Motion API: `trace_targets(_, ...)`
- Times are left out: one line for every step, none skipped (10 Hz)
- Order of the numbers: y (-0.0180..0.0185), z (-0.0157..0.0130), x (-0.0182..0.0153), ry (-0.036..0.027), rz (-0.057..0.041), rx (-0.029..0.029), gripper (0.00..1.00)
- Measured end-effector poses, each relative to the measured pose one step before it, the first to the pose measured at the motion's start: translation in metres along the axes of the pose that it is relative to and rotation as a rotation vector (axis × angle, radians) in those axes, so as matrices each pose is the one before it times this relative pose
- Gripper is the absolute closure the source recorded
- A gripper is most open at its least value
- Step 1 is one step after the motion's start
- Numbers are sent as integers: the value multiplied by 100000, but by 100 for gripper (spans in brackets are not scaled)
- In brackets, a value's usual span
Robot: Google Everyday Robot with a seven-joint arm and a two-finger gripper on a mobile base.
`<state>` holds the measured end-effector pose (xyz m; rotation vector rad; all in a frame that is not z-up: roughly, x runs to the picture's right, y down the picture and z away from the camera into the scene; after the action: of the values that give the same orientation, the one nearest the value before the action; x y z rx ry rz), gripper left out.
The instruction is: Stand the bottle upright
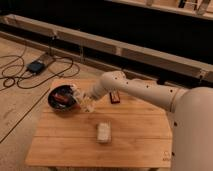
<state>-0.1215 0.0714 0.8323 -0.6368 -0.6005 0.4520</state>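
Dark bowl [52, 100] (red inside) sits just beside closed fingers [80, 95] and bottle [90, 104]

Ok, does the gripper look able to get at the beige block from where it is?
Probably yes. The gripper is low beside the dark bowl, fingers shut. The beige block lies alone nearer the front of the table, with only bare wood between them.
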Motion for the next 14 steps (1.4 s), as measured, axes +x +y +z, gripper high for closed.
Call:
trace_targets(204, 216, -411, -1876, -4276, -3584, 100)
trace_targets(7, 283, -402, -2374, -3878, -3283, 100)
trace_targets(-135, 212, -220, -1739, -2904, -2530, 100)
trace_targets(-247, 249, 143, -863, -1891, -2245, 100)
trace_targets(-321, 85, 172, -809, -886, -1471, 100)
trace_targets(-220, 27, 137, -873, -191, -1035, 100)
trace_targets(-376, -53, 57, -2046, 445, -1348, 100)
trace_targets(-261, -49, 163, -1340, 897, -888, 100)
trace_targets(13, 24, -41, -88, -20, -86, 100)
trace_targets(-24, -14, -12, -20, -2, 76, 100)
trace_targets(9, 15, 11, -4, 12, -16, 100)
trace_targets(-3, -7, -17, -7, -22, 12, 100)
trace_targets(10, 21, 14, 16, 9, -36, 100)
trace_targets(-12, -46, -11, -119, -29, 49, 100)
